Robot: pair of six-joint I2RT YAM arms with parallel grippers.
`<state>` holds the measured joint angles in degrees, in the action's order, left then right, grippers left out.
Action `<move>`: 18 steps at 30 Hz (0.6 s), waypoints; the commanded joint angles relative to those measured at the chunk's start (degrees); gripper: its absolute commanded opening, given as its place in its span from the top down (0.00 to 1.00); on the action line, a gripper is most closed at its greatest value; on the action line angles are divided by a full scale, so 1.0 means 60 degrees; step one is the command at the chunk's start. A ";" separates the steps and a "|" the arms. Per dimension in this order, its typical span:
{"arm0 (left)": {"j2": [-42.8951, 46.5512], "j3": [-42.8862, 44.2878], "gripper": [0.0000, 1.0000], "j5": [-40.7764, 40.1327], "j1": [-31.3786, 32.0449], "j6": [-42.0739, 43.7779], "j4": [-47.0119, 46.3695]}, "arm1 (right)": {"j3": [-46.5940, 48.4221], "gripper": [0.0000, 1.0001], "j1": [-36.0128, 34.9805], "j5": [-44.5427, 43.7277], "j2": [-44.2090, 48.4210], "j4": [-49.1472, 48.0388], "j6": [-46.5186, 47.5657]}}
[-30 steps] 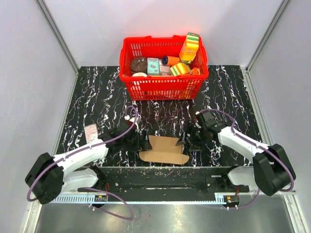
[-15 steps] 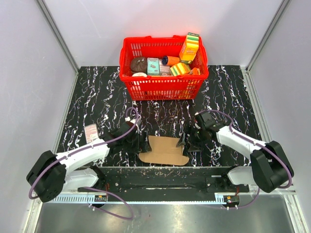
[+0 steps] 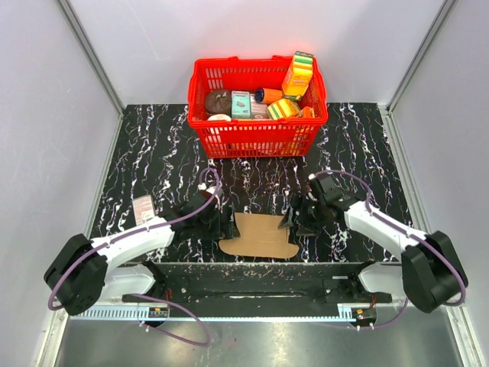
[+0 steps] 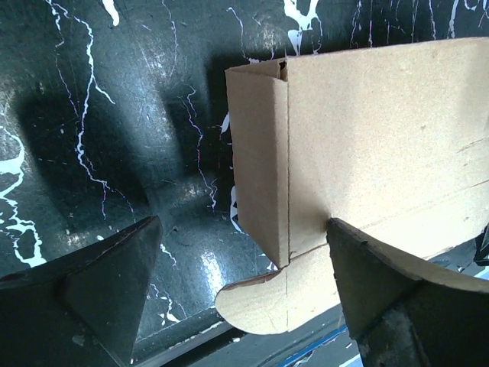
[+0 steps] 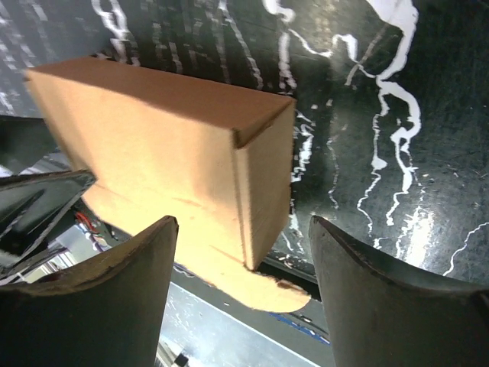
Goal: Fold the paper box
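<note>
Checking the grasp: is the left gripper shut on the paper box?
No, the left gripper stands open, one finger clear of the paper box.

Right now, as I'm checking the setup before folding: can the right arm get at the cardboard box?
Probably yes. The right gripper is open just at the right end of the cardboard box, that end lined up between its fingers, with nothing else in the way.

A lab test cell: plain grey walls (image 3: 114,46) box in a black marbled counter (image 3: 160,153), with a red basket (image 3: 256,138) of mock groceries at the back.
</note>
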<state>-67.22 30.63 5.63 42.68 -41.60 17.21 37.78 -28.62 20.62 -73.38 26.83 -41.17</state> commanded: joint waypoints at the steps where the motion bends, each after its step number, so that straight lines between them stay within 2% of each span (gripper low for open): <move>1: 0.0289 0.0431 0.05 -0.0395 -0.0037 0.0137 0.0250 | 0.0177 0.23 -0.0108 -0.0067 0.1300 -0.0267 0.0138; 9: 0.0525 0.0783 0.03 -0.0733 -0.0037 0.0210 0.0457 | 0.0339 0.23 -0.0108 -0.0361 0.1802 0.0141 0.0211; 13: 0.0466 0.0477 0.03 -0.0471 -0.0037 0.0108 -0.0200 | 0.0164 0.25 -0.0108 -0.0361 0.1654 0.0056 0.0196; 18: 0.0554 0.0110 0.09 -0.0235 -0.0023 0.0020 -0.1081 | -0.0333 0.33 -0.0108 -0.0317 0.1816 -0.0955 0.0035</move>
<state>-65.17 32.58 3.27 42.65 -41.01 17.10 37.47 -28.80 19.92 -63.51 26.20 -40.84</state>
